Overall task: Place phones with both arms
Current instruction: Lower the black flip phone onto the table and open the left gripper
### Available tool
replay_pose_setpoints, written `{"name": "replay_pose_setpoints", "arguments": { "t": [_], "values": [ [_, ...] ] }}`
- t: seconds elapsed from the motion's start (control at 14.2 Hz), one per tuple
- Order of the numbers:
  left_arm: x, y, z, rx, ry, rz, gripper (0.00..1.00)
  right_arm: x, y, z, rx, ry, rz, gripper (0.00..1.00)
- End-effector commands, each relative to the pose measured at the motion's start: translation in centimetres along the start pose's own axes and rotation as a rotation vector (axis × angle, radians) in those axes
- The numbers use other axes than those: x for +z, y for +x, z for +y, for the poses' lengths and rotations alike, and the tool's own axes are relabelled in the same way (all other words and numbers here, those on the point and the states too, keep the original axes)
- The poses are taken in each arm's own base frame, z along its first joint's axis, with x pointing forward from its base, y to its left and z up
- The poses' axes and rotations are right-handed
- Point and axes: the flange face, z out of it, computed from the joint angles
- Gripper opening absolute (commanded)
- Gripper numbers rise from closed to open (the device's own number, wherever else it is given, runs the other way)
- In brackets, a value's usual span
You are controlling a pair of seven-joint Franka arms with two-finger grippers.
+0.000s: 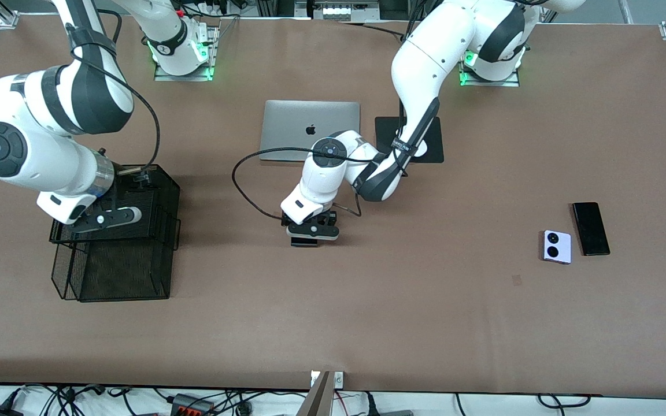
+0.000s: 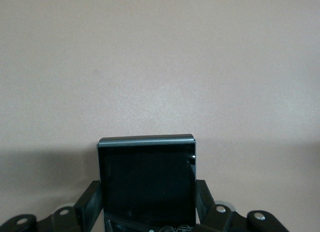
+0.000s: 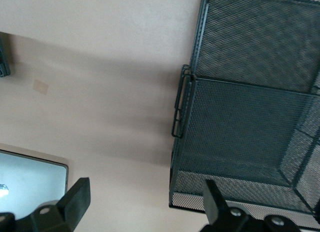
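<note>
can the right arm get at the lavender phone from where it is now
Probably not. The right gripper hangs open over the mesh tray at its own end, while the lavender phone lies toward the left arm's end, past the left gripper.

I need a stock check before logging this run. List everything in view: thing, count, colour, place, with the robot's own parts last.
flip phone: one, black, held in the left gripper over the middle of the table.
lavender-white phone: one, two black camera circles, on the table toward the left arm's end.
slim phone: one, black, beside the lavender-white phone.
laptop: one, silver, closed, near the arms' bases.
mat: one, black, beside the laptop.
mesh rack: one, black, toward the right arm's end.
table: one, brown.
left gripper: shut on the flip phone.
right gripper: open, empty, over the mesh rack.
</note>
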Motion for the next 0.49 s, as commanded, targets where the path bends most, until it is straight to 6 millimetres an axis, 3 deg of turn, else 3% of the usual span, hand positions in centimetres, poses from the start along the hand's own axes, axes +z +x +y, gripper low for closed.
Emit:
{"name": "replay_pose_setpoints", "arguments": {
  "t": [0.0,0.21,0.42],
  "values": [
    [-0.31,0.54,0.62,0.014,-0.001,0.032,0.95,0.32,0.68,-0.86,-0.003,0.014,0.003,1.0],
    [-1.29,1.3,0.48,0.019,0.006,0.039,1.0,0.33,0.68,-1.05,-0.006,0.011,0.003,1.0],
    [-0.53,1.01,0.25,0.027,0.012,0.04,1.0,0.42,0.73,-1.32,-0.011,0.009,0.003,1.0]
  ]
}}
